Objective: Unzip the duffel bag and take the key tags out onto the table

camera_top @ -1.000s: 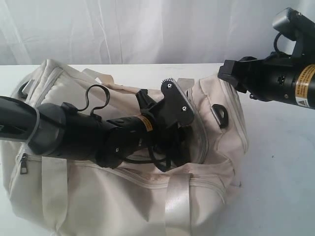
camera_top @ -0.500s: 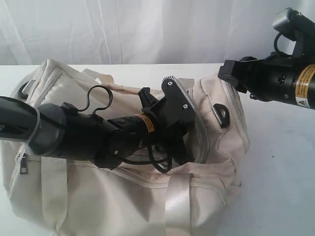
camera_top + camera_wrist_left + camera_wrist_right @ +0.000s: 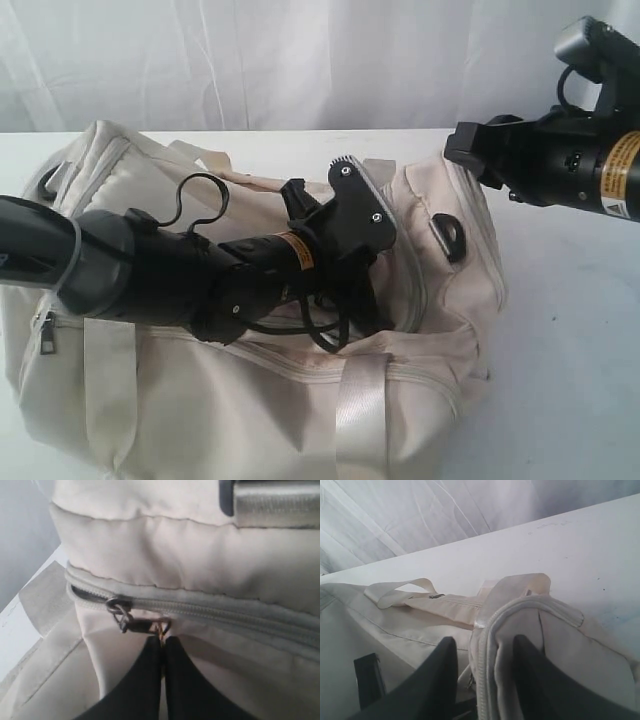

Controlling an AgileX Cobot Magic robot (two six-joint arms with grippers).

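Left claw pinches zipper pull on duffel bag.

A staged robot test setup: plain white table backed by draped white cloth.

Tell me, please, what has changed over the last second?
The left claw, shut on the zipper pull, edged slightly right and up in the exterior view, then held. The right claw stays part open at the end of the duffel bag, which barely shifted.
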